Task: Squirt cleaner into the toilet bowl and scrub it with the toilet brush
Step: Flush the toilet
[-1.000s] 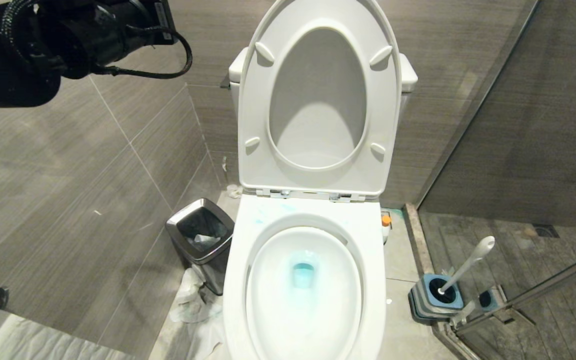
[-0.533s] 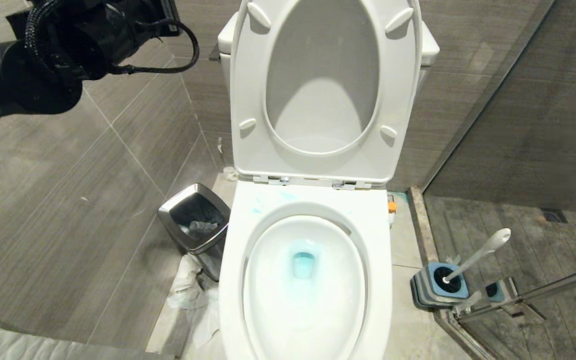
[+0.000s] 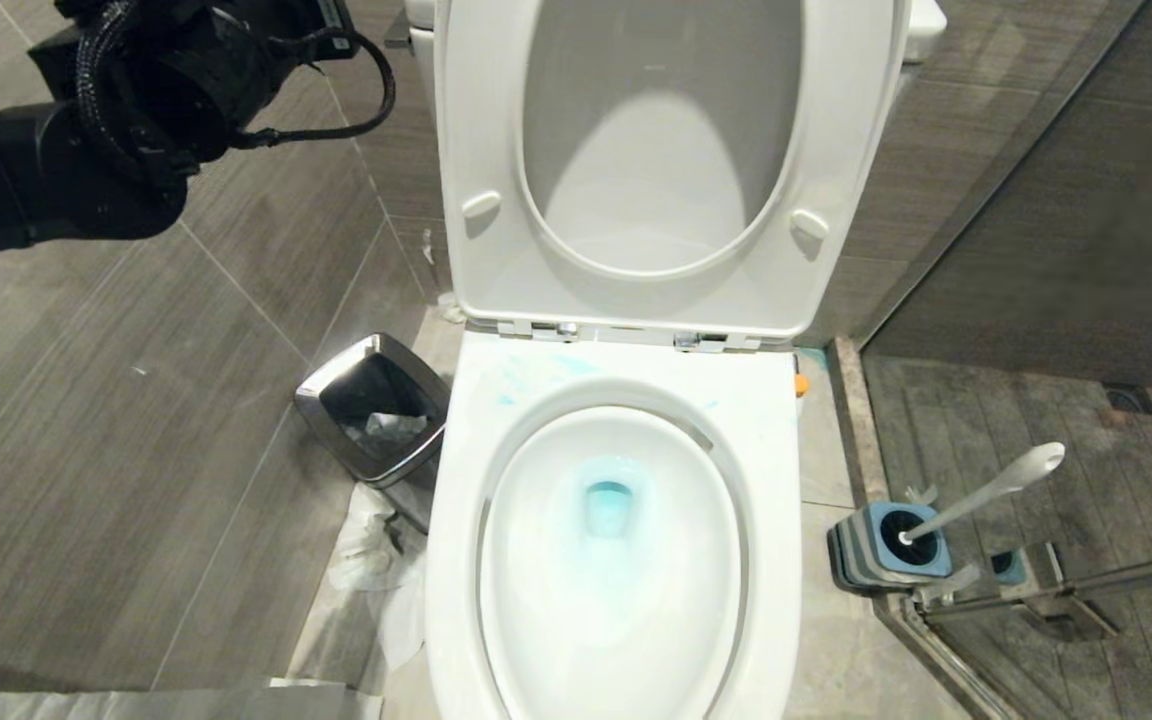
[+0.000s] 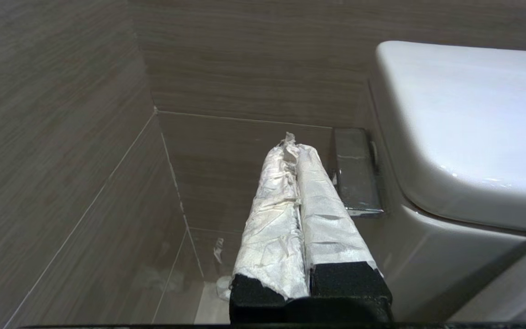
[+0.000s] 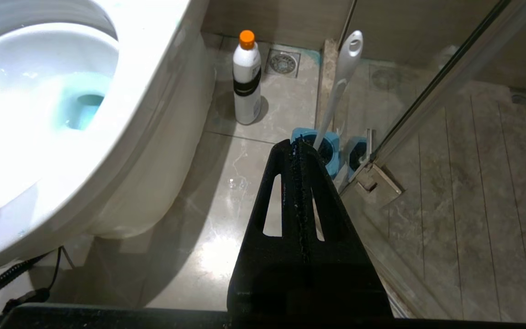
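Note:
The toilet bowl (image 3: pixel 536 375) fills the middle of the head view, its seat and lid (image 3: pixel 656 290) raised. Turquoise cleaner (image 3: pixel 608 505) pools at the drain, and faint blue smears mark the back rim. The cleaner's white bottle (image 5: pixel 247 77) with its orange cap stands on the floor right of the bowl. In a blue-and-grey holder (image 3: pixel 886 548) further right leans the toilet brush (image 3: pixel 986 492). My left gripper (image 4: pixel 291 142), wrapped in white paper, is shut and empty, up beside the tank's flush lever (image 4: pixel 354 176). My right gripper (image 5: pixel 296 141) is shut and empty, well above the floor, out of the head view.
A chrome-rimmed bin (image 3: pixel 376 405) stands left of the bowl, with crumpled paper (image 3: pixel 376 560) on the floor in front of it. A glass shower door (image 3: pixel 1046 585) and its sill bound the right side. The tank (image 4: pixel 464 128) is close to my left gripper.
The whole head view has shifted: the lid has slid up past the top edge and the bowl sits higher. Bowl, brush, bottle and bin have not moved; the left arm stays at top left.

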